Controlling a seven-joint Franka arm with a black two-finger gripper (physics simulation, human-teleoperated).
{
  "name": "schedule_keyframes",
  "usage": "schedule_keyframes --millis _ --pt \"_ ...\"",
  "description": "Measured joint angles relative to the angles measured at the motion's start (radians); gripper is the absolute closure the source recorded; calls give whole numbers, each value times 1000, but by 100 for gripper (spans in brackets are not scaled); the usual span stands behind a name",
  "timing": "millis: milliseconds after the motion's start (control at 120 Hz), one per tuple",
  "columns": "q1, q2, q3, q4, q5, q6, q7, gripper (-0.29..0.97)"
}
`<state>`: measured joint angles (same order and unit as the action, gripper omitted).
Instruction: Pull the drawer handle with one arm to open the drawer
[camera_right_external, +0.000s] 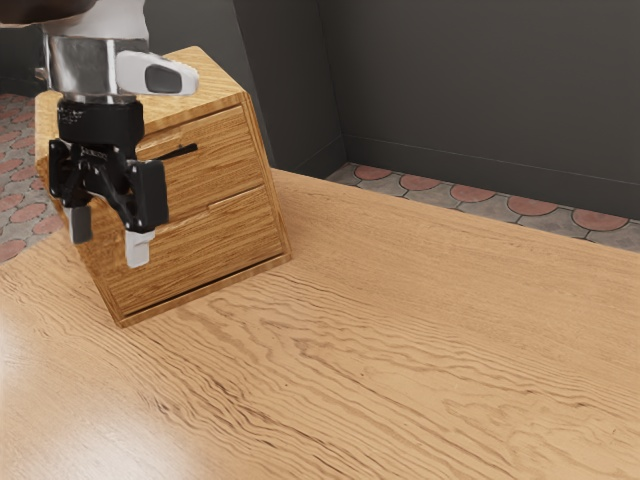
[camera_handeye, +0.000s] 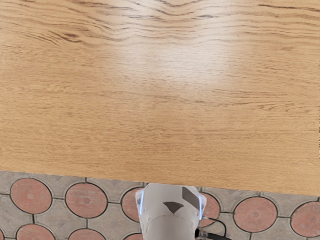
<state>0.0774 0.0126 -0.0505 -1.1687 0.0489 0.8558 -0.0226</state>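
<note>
1. Drawer handle (camera_right_external: 172, 153): a slim dark bar, sitting on the upper drawer front (camera_right_external: 215, 145) of a small wooden cabinet (camera_right_external: 200, 250). The cabinet is standing at the far corner of the worktop (camera_right_external: 420, 360), on the exterior view's left. The drawer is looking closed, its front flush with the cabinet face.
2. Key relation: the handle is lying higher than the fingertips and toward the exterior view's right of the gripper (camera_right_external: 109, 250). Its long axis is running across the drawer front, roughly level. The fingers are pointing down at the worktop, so I am judging that the hand needs to rise and turn toward the front before pulling.
3. The fingers are standing apart and gripping nothing. The gap between hand and cabinet face is not reading clearly.
4. The lower drawer is carrying no bar, only a shallow cut-out along its top edge.
5. Materials: the cabinet and worktop are showing strong wavy oak-like grain with a light sheen. The floor (camera_handeye: 75, 200) is showing round terracotta tiles in grey grout. The arm's white base (camera_handeye: 170, 210) is sitting beyond the worktop edge.
</note>
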Motion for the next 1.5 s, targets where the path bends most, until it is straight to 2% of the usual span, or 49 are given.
schedule_keyframes --millis 117,283,342,558,667,1067,1325,1500 --pt "36 17 -10 -15 1 181 -13 0" --pt "65 22 -10 -17 28 323 -30 0" --pt "64 21 -10 -43 58 388 -4 0" --pt "36 22 2 -156 164 678 260 0" --pt "21 30 19 -174 183 767 396 0" --pt "62 45 100 -221 194 877 752 0" --pt "32 61 138 -235 194 913 878 0" --pt "48 61 153 -235 194 917 916 0"
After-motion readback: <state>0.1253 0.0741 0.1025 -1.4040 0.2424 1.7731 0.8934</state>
